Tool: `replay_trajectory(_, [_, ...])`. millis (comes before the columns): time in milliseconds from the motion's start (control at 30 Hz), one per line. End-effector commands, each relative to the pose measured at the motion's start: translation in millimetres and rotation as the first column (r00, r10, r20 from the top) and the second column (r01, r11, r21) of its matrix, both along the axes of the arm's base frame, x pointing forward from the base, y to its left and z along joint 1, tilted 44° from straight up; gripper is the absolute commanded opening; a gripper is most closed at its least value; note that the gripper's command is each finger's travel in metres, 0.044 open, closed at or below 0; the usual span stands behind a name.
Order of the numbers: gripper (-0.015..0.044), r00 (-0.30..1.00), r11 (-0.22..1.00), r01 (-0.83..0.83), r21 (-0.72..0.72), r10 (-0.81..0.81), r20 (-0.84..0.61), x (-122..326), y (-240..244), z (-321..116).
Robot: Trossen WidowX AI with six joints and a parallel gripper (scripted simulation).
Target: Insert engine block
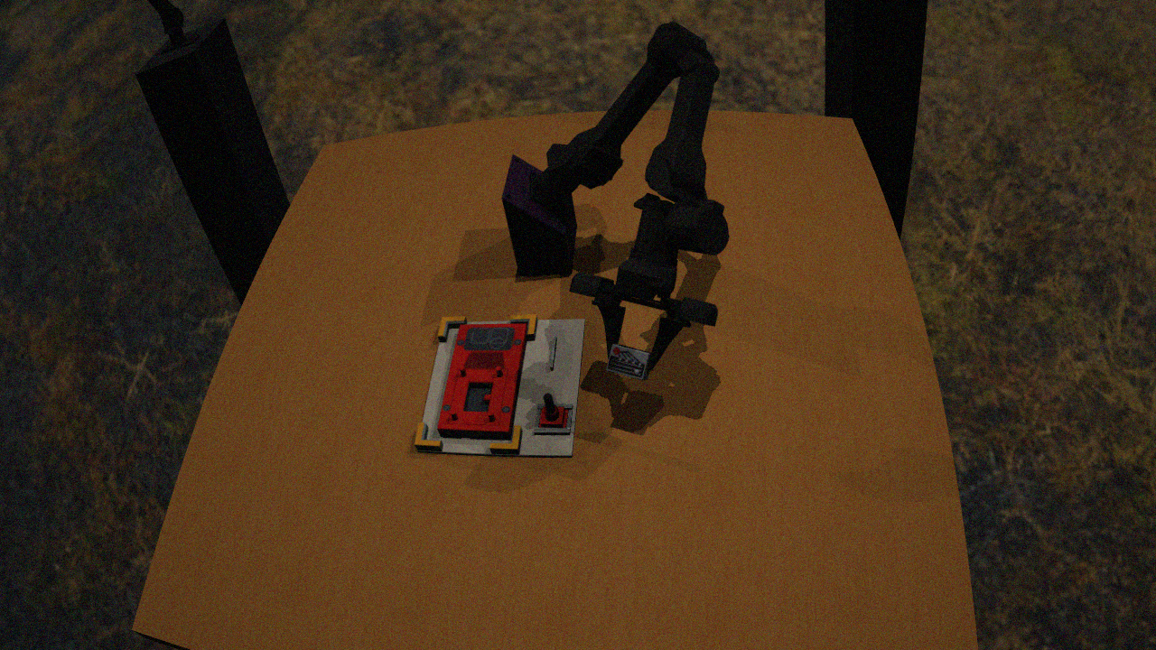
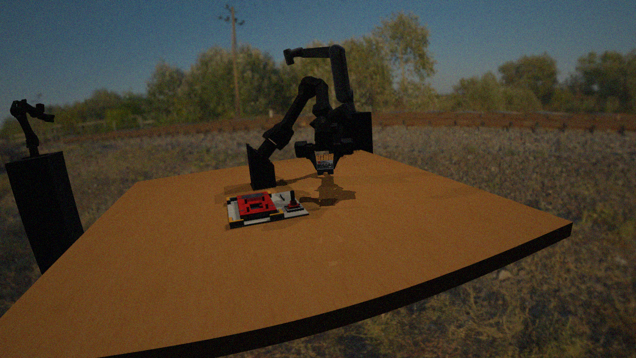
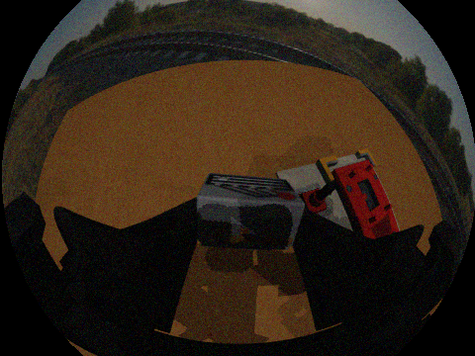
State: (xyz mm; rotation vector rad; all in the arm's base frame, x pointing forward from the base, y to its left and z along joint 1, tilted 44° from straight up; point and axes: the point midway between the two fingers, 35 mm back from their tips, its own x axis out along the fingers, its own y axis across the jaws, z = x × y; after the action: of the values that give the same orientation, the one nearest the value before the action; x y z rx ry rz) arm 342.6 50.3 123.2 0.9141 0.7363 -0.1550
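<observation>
My gripper (image 1: 630, 363) (image 2: 325, 164) (image 3: 246, 208) is shut on the engine block (image 1: 629, 361) (image 2: 325, 162) (image 3: 249, 225), a grey block with a printed face of lines and a red spot. It holds the block above the table, right of the white board in the top view. The block is tilted, its printed face toward the top and exterior views. Which side has the slot is unclear. The red car body (image 1: 504, 387) (image 3: 352, 195) lies on the board. Its rectangular opening (image 1: 477, 396) (image 2: 256, 206) (image 3: 368, 194) holds no block; a small red piece at its right edge may be the rib.
The white board (image 1: 570, 348) (image 3: 296, 176) has yellow corner brackets (image 1: 506, 441) around the car body. A red piece with an upright black peg (image 1: 549, 405) (image 2: 292, 199) (image 3: 322, 196) stands near its front right corner. A thin dark strip (image 1: 554, 354) is behind it. Other arms on black stands are beyond the table.
</observation>
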Motion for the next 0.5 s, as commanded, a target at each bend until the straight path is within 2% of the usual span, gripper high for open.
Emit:
replay_trajectory(0, [0.0000, 1.000, 1.000, 0.022, -0.004, -0.022, 0.011, 0, 6, -7])
replay_trajectory(467, [0.0000, 1.000, 1.000, 0.022, -0.002, -0.022, 0.011, 3, 24, -26])
